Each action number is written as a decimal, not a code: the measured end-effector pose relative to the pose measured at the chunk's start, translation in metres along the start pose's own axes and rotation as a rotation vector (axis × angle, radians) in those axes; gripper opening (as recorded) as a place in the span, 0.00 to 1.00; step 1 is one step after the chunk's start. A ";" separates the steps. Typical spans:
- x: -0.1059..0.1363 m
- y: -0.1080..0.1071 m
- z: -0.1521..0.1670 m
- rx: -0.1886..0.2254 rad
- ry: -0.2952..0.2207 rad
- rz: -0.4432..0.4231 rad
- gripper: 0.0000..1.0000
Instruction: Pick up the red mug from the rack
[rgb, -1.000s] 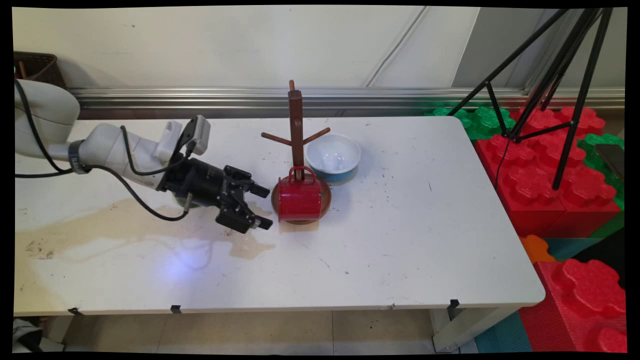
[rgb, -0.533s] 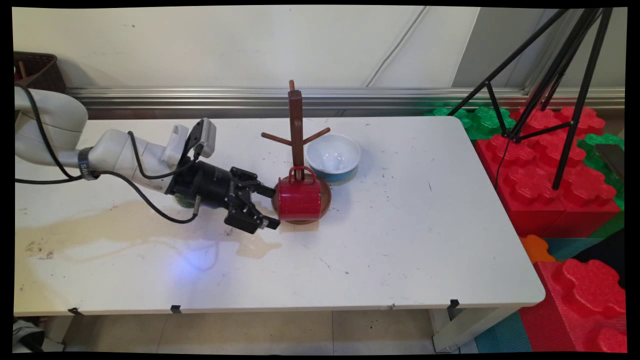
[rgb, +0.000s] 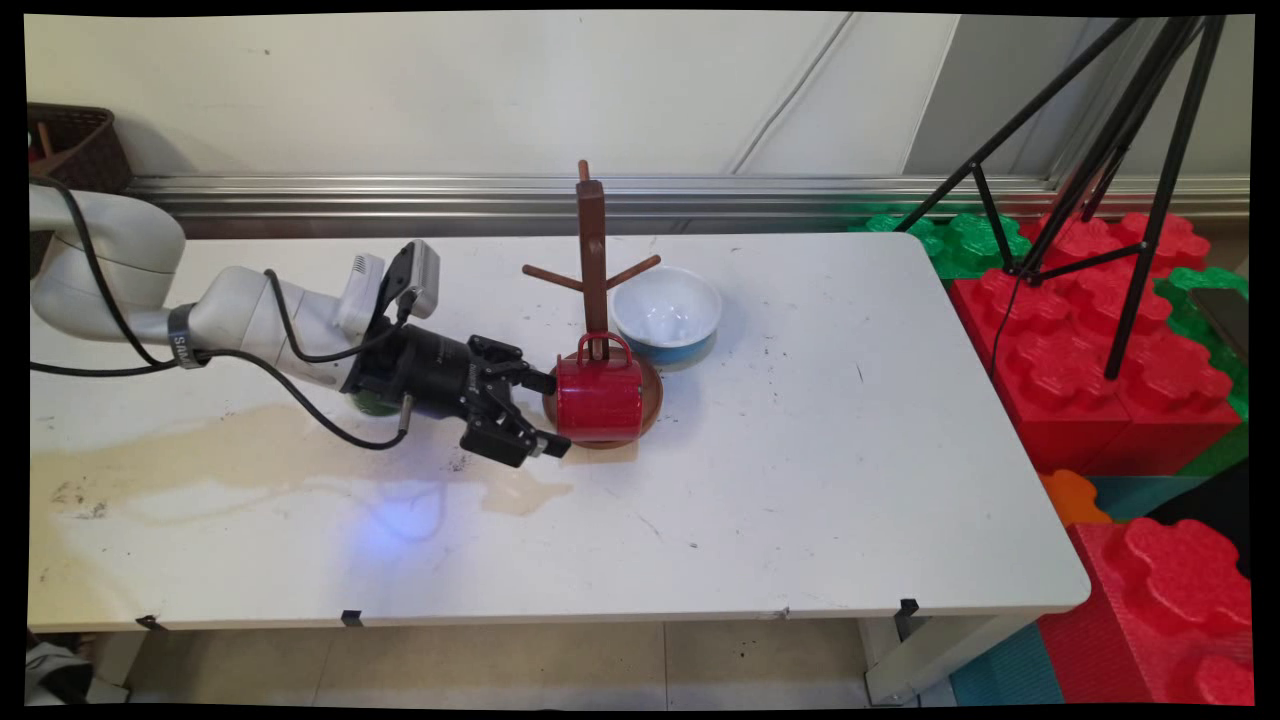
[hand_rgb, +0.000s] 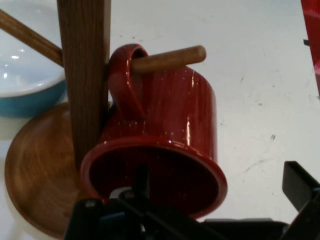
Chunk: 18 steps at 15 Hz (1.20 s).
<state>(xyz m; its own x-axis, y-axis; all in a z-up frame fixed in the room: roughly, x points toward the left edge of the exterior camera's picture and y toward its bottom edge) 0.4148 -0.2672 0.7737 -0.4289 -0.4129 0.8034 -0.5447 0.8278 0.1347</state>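
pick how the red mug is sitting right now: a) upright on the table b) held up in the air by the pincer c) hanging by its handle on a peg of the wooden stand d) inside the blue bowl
c: in the hand view the red mug has its handle looped over a peg of the wooden stand, mouth toward the camera; the blue bowl sits apart behind it.

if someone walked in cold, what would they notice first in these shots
The red mug hangs by its handle on a low peg of the wooden mug tree near the table's middle. The black gripper reaches in from the left with open jaws, one at the mug's rim. A white and blue bowl sits just behind the tree, and the arm's brownish shadow spreads across the table at left.
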 end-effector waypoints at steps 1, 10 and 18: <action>0.000 0.000 0.001 0.002 0.003 -0.003 1.00; -0.001 0.001 0.007 0.015 0.023 -0.016 1.00; -0.002 0.003 0.011 0.020 0.037 -0.022 1.00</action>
<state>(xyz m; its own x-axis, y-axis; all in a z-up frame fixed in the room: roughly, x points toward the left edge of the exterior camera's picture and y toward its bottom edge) 0.4060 -0.2683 0.7662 -0.3902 -0.4166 0.8211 -0.5682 0.8107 0.1413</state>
